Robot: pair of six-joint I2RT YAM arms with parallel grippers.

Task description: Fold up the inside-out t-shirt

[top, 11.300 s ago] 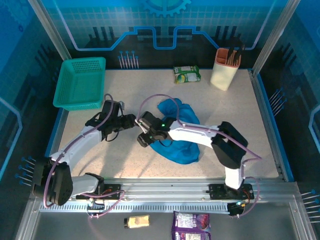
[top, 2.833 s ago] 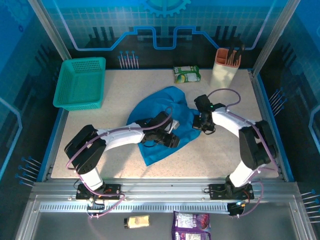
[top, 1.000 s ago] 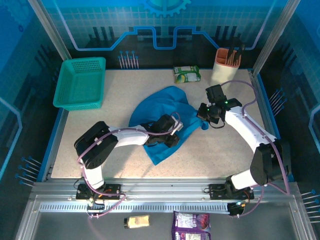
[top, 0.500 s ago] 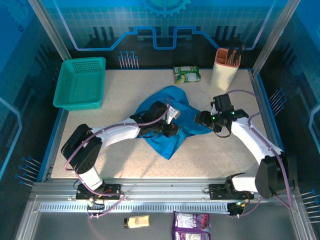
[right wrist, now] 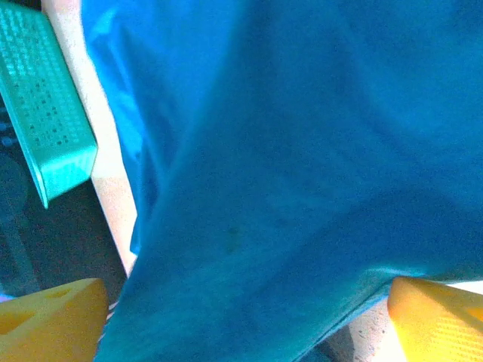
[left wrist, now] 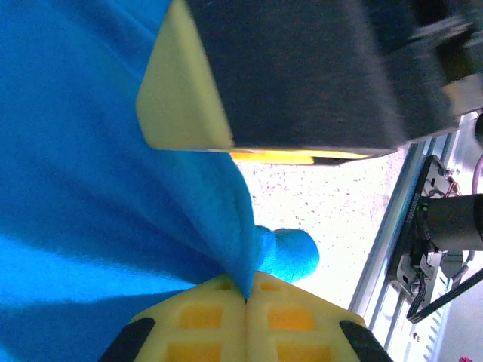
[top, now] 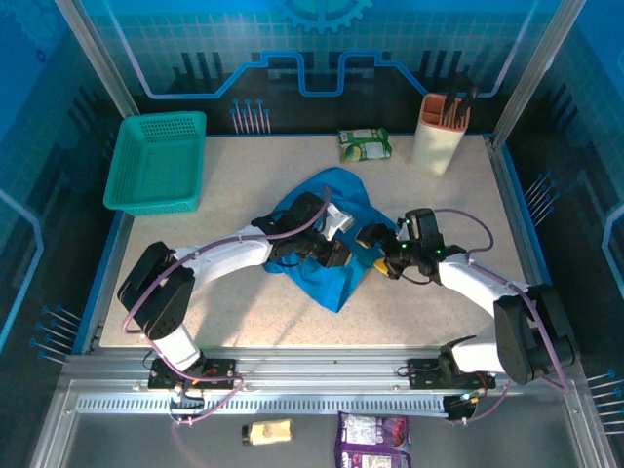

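I saw the blue t-shirt (top: pixel 330 281) bunched on the table (top: pixel 244 312), folding barely begun, left jaws pinching its cloth, right jaws wide open near it.

The heaped t-shirt (top: pixel 330 281), with the left arm (top: pixel 229 257) and right arm (top: pixel 476 283) reaching into it, blocked the middle. The table (top: pixel 244 180) lay bare on the near side of the cloth. Along the far edge stood a teal basket (top: pixel 156 161), a snack packet (top: pixel 364 144) and a utensil holder (top: pixel 439 135).
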